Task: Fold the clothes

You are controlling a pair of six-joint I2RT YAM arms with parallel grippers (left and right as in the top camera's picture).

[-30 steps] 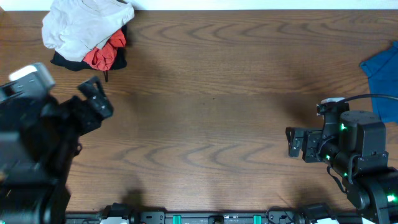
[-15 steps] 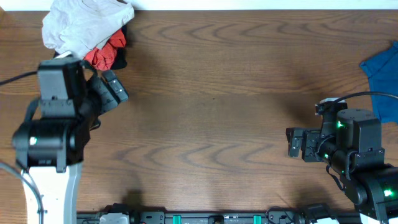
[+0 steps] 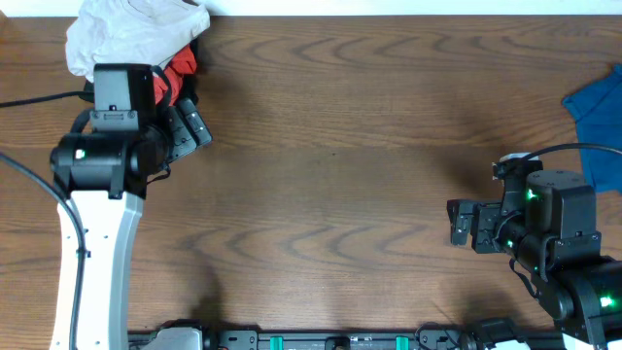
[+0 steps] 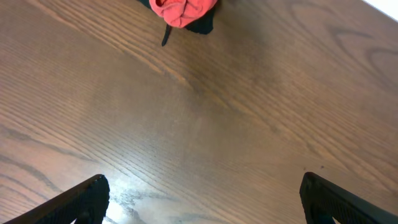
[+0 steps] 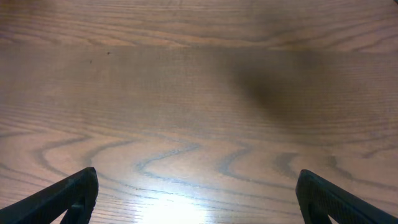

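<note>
The clothes (image 3: 124,37), a crumpled pale beige shirt, lie bunched at the table's far left corner in the overhead view, on top of a red garment (image 3: 181,64) and something black. My left gripper (image 3: 191,131) hovers just in front of and to the right of that pile, open and empty. In the left wrist view the red garment (image 4: 183,9) and part of the black one show at the top edge, well beyond the open left gripper (image 4: 202,200). My right gripper (image 3: 455,222) is open over bare wood at the right, and the right wrist view shows nothing between the right gripper (image 5: 199,198) fingers.
A blue cloth (image 3: 597,109) lies at the table's right edge, behind the right arm. A black garment (image 4: 203,25) with a dangling cord sits under the red one. Brown wooden tabletop (image 3: 330,146) stretches between the two arms.
The left arm has moved down and slightly toward the pile at the far left corner. The right arm has not moved.
</note>
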